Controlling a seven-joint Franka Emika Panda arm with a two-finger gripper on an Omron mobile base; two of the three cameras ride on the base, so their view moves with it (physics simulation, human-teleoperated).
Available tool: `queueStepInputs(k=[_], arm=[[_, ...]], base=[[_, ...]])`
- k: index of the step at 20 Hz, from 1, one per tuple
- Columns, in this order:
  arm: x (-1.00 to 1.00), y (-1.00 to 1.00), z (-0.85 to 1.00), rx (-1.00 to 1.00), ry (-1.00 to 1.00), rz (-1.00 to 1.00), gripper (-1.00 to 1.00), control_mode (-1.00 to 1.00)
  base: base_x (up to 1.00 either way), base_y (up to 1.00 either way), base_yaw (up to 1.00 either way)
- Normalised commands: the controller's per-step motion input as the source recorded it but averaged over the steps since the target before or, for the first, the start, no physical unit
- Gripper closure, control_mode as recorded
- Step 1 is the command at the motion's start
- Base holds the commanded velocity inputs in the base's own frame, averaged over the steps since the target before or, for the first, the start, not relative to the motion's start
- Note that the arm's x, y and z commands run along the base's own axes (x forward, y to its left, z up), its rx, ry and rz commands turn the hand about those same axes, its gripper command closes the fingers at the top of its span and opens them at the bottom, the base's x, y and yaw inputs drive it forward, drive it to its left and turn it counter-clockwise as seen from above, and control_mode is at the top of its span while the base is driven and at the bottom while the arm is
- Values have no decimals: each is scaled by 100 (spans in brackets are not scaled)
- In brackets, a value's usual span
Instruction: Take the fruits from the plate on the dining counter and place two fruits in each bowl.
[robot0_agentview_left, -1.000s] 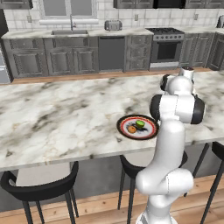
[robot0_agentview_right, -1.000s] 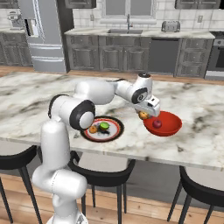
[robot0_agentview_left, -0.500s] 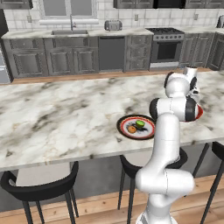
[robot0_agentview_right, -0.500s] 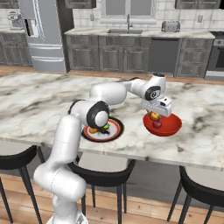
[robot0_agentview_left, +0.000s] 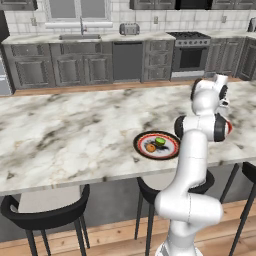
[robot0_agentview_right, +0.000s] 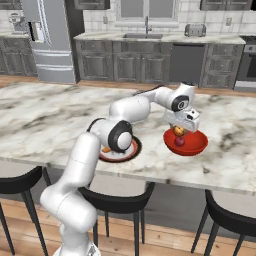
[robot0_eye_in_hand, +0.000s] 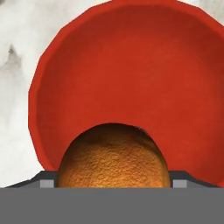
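No writing can be read in any view. In the left base view the plate (robot0_agentview_left: 157, 145) lies near the front edge of the dining counter (robot0_agentview_left: 70, 135), carrying a green fruit (robot0_agentview_left: 160, 141) and a smaller orange fruit (robot0_agentview_left: 150, 147); the arm hides most of the red bowl (robot0_agentview_left: 228, 128).

In the right base view the gripper (robot0_agentview_right: 180, 131) hangs over the red bowl, pinching the orange fruit (robot0_agentview_right: 178, 131); a dark red fruit (robot0_agentview_right: 179, 141) lies in the bowl below. The arm's elbow covers much of the plate.

In the hand view the orange fruit sits between the finger tips, its lower part cut off, above the bowl's inside.
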Motion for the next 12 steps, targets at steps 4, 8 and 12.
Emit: queueStepInputs(k=[4, 8, 12], arm=[[-15, 4, 11, -1, 0, 0, -100, -100], [-40, 23, 0, -3, -5, 0, -100, -100], [-36, 25, 2, -6, -4, 0, -100, -100]], base=[[0, 0, 0], [0, 0, 0], [0, 0, 0]])
